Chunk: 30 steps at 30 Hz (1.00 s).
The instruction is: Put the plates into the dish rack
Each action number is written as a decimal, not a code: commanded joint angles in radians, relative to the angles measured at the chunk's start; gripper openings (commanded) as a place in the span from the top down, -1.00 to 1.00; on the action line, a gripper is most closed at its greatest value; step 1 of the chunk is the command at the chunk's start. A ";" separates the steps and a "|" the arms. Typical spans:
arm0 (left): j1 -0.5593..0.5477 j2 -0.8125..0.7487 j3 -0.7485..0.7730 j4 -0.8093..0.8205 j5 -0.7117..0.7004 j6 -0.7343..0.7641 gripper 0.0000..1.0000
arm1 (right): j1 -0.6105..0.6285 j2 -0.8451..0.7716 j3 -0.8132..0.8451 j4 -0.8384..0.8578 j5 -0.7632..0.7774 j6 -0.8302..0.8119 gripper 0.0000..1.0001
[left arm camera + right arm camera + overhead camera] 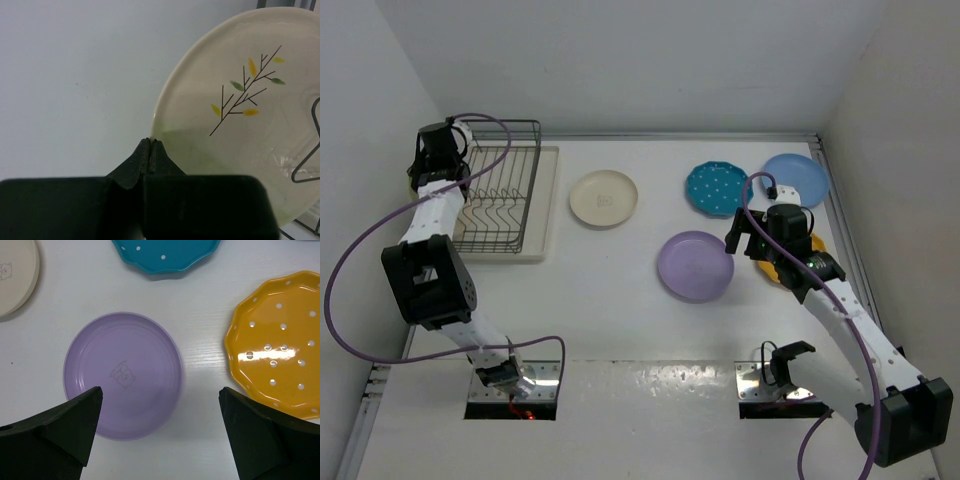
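Lavender plate (122,375): smooth glazed ceramic, soft sheen.
Orange-yellow plate (280,345): glossy glaze, bright highlights.
Sprig plate (240,115): smooth cream glaze, slightly glossy.
Dish rack (500,200): dark coated wire.
Tabletop (620,300): white, matt, faint grain.
Right gripper (161,390): matt black plastic.

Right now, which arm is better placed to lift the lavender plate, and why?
Right. The right gripper, open, hovers over the lavender plate; the left gripper is shut at the dish rack.

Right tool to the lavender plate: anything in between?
Nothing visible. The right tool is open above the lavender plate, whose top is bare. The orange-yellow plate and the teal plate lie flat alongside, apart from it.
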 commanded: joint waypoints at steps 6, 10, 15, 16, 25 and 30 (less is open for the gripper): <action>0.049 0.026 0.019 0.045 0.029 -0.029 0.79 | -0.003 -0.014 0.036 0.019 0.009 -0.005 -1.00; 0.049 0.006 0.019 0.045 0.056 -0.039 0.52 | -0.003 -0.003 0.042 0.022 0.007 -0.005 -1.00; 0.015 -0.005 0.077 0.003 0.056 -0.049 -0.17 | -0.004 0.014 0.051 0.025 0.003 -0.003 -1.00; 0.015 -0.005 0.087 0.003 0.045 -0.049 -0.24 | -0.003 0.022 0.051 0.027 0.003 -0.002 -1.00; -0.090 -0.051 0.291 -0.083 0.012 -0.169 -1.00 | -0.091 0.167 0.223 -0.050 -0.086 -0.051 -1.00; -0.160 -0.086 0.503 -0.303 0.329 -0.438 -1.00 | -0.231 0.273 0.341 -0.073 -0.132 -0.028 -1.00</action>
